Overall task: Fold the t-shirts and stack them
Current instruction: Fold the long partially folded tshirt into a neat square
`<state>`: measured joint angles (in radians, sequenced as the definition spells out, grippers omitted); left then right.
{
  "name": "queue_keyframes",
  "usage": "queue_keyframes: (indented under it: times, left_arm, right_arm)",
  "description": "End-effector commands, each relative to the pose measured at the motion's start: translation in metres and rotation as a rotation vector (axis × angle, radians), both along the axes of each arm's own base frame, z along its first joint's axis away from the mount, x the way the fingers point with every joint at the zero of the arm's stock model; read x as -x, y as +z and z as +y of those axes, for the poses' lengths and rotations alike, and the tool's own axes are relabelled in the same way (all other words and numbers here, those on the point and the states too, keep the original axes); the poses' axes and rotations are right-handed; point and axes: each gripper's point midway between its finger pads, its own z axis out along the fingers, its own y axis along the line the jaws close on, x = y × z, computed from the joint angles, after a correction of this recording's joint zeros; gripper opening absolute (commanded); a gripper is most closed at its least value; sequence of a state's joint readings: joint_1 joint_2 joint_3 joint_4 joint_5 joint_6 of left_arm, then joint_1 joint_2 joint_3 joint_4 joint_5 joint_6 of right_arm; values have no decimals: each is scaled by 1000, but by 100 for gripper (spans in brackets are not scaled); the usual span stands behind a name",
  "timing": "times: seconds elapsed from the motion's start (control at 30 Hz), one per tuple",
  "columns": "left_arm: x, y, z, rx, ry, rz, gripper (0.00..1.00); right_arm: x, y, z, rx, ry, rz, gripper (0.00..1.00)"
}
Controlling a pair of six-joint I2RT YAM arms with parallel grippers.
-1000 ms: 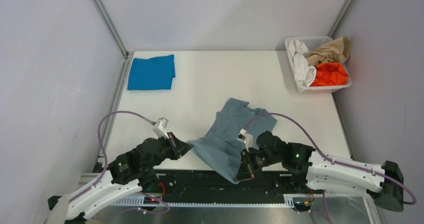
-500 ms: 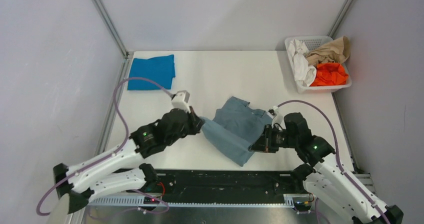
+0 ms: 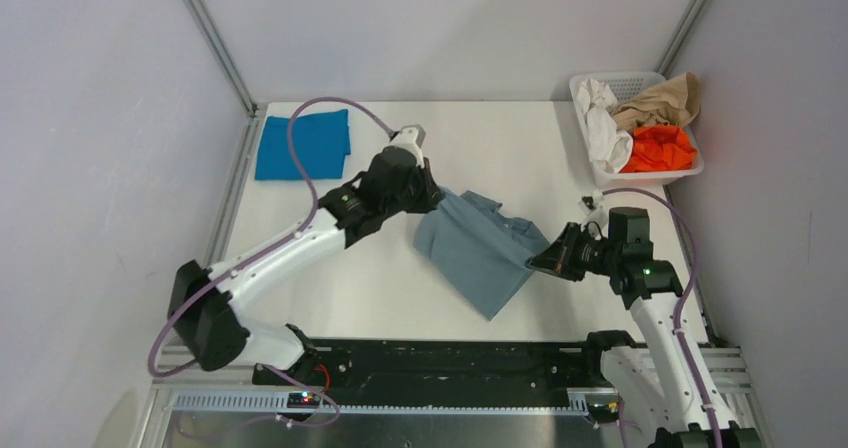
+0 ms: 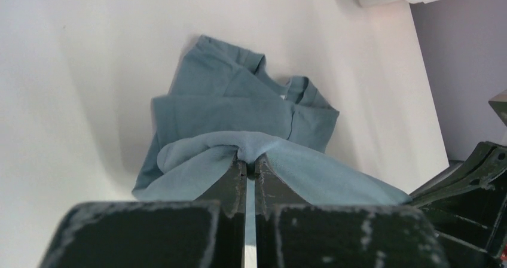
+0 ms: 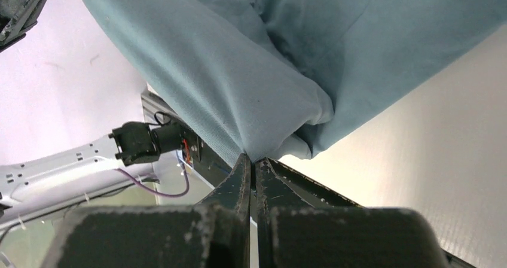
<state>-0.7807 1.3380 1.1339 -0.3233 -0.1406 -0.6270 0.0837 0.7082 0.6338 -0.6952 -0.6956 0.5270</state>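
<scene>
While both arms hold it up by one edge, the grey-blue shirt (image 3: 478, 253) sags onto the middle of the table (image 3: 380, 288). The left gripper (image 3: 436, 201) is pinched tight on its far left end. The right gripper (image 3: 536, 261) is pinched tight on its near right end, so the long edge slants between them. The folded blue shirt (image 3: 302, 145) lies in the far left corner, closer to the left arm. Bunched cloth hides which part they pinch.

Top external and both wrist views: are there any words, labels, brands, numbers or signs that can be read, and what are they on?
None: no text can be read in any view.
The grey-blue t-shirt, the folded blue t-shirt and the white basket show no print.
</scene>
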Motion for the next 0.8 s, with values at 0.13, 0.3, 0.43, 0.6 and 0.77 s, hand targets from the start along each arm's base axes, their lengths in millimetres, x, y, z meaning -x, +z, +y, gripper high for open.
queue_keyframes:
  times: [0.13, 0.3, 0.43, 0.6, 0.77]
  left_arm:
    - [-66, 12, -35, 32, -76, -43, 0]
    - [-91, -19, -52, 18, -105, 23, 0]
    - [-110, -44, -63, 0, -118, 62, 0]
    - [-129, -81, -79, -11, -145, 122, 1]
    - [-141, -101, -86, -11, -163, 151, 31]
  right_arm:
    - [-32, 8, -28, 14, -127, -35, 0]
    - [-54, -2, -37, 30, -166, -21, 0]
    - [-72, -19, -49, 69, -234, 15, 0]
    - [-93, -35, -63, 104, -310, 38, 2]
    - [-110, -59, -74, 119, -330, 89, 33]
